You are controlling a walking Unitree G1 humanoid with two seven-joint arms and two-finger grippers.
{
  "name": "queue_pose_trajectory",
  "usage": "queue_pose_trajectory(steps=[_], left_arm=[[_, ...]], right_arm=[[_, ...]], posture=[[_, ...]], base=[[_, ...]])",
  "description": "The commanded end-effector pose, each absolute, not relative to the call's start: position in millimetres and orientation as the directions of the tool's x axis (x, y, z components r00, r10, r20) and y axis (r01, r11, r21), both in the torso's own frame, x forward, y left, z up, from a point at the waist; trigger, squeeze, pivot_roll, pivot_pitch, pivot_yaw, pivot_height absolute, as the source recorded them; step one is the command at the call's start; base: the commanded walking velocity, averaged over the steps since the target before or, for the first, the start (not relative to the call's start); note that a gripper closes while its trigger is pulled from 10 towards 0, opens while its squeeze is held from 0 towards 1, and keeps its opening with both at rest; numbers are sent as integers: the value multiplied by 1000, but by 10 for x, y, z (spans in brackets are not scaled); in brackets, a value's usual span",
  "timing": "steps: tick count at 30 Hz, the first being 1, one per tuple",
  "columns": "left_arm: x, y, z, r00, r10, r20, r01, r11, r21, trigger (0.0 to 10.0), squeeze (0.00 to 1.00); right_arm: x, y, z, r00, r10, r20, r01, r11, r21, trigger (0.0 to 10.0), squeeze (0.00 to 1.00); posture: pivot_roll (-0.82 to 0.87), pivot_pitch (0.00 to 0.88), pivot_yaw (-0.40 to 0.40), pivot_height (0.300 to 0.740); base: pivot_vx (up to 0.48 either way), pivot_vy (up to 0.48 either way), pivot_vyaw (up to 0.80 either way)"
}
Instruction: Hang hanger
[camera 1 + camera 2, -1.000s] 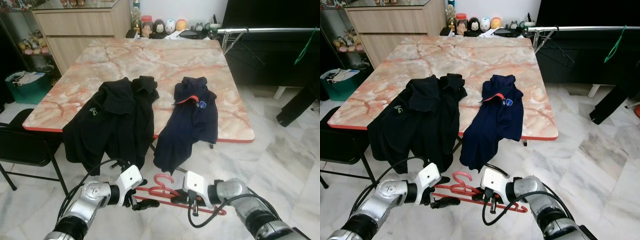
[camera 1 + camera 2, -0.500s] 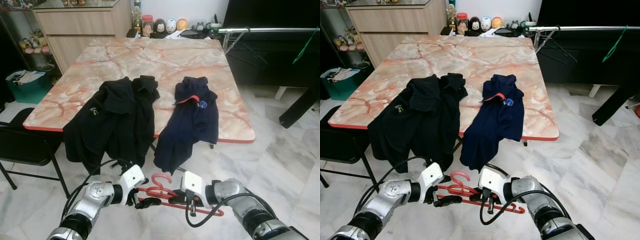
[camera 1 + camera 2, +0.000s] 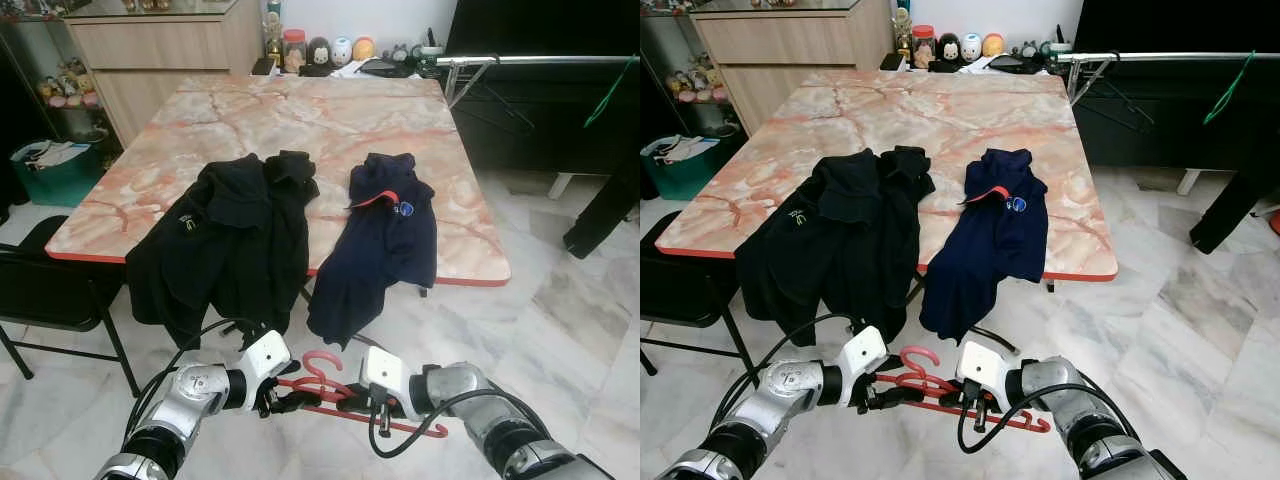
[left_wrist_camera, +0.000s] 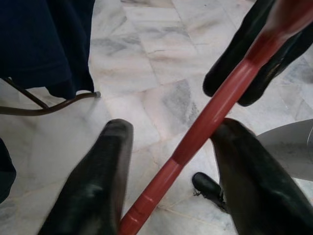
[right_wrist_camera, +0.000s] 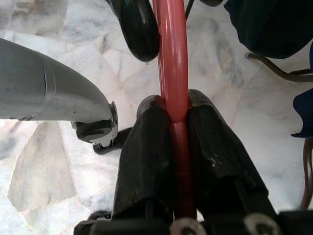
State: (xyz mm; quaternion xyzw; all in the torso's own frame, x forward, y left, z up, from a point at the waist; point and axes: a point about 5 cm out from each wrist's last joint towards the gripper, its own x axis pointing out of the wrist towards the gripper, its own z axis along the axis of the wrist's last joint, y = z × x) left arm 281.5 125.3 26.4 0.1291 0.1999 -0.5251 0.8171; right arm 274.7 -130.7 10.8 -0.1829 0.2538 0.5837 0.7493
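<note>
Now the left claw (image 4: pixel 168 147) has spread off the red hanger (image 3: pixel 345 398), right claw (image 5: pixel 175 117) still pinching it

A pink marble table (image 3: pixel 330 110) stands on pale marble floor (image 3: pixel 560 330), wooden cabinet (image 3: pixel 160 45) behind it.

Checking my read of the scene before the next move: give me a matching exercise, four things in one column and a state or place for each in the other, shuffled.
Things:
1. left end effector
2. right end effector
3. black shirt
4. navy shirt

States or places:
A. lies on the right side of the marble table, hem hanging over the near edge
B. fingers open, the red hanger bar running between them
C. shut on the red hanger bar
D. lies on the left side of the table, draping over the near edge

Pairs: 1-B, 2-C, 3-D, 4-A
</note>
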Motion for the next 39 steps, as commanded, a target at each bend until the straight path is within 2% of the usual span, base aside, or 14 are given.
queue_pose_trajectory(steps=[1, 15, 16, 17, 18, 22, 23, 24, 25, 39], left_arm=[[2836, 1280, 278, 367, -804, -468, 911, 412, 6, 0, 0], [2803, 1274, 254, 331, -815, -476, 923, 384, -16, 0, 0], [2800, 1279, 246, 334, -811, -481, 921, 388, -13, 471, 0], [2799, 1282, 244, 336, -809, -483, 921, 390, -12, 471, 0], [2799, 1290, 237, 339, -804, -489, 920, 392, -7, 10000, 0], [2797, 1298, 231, 337, -801, -495, 921, 390, -4, 10000, 0], [2793, 1296, 227, 330, -803, -495, 922, 387, -13, 10000, 180], [2786, 1293, 221, 320, -808, -495, 923, 383, -29, 10000, 180], [2784, 1292, 222, 317, -808, -496, 925, 380, -27, 10000, 1000], [2790, 1266, 227, 308, -812, -496, 930, 366, -22, 10000, 1000]], right_arm=[[2750, -1305, 97, 195, 772, -605, -967, 253, 12, 10000, 0], [2718, -1416, 45, 221, 743, -632, -959, 283, -3, 10000, 0], [2723, -1421, 51, 226, 743, -630, -959, 285, -8, 10000, 0], [2725, -1423, 52, 227, 743, -630, -958, 285, -9, 10000, 0], [2728, -1424, 55, 227, 742, -631, -959, 284, -11, 10000, 0], [2744, -1413, 69, 227, 743, -630, -960, 280, -15, 10000, 0], [2751, -1403, 77, 225, 745, -628, -961, 277, -17, 10000, 0], [2759, -1389, 86, 224, 748, -625, -962, 273, -18, 10000, 0], [2763, -1380, 93, 223, 751, -622, -963, 270, -20, 10000, 0], [2840, -1280, 227, 176, 790, -587, -981, 188, -40, 10000, 0]], posture=[[108, 0, -15, 740], [109, 0, -15, 740], [108, 0, -15, 740], [108, 0, -15, 740], [108, 0, -15, 740], [109, 0, -17, 740], [108, 0, -17, 740], [108, 0, -17, 740], [108, 0, -17, 740], [109, 0, -20, 740]], base=[[0, 0, 0], [0, 0, 0], [0, 0, 0], [0, 0, 0], [0, 0, 0], [0, 0, 0], [0, 0, 0], [0, 0, 0], [0, 0, 0], [0, 0, 0]])
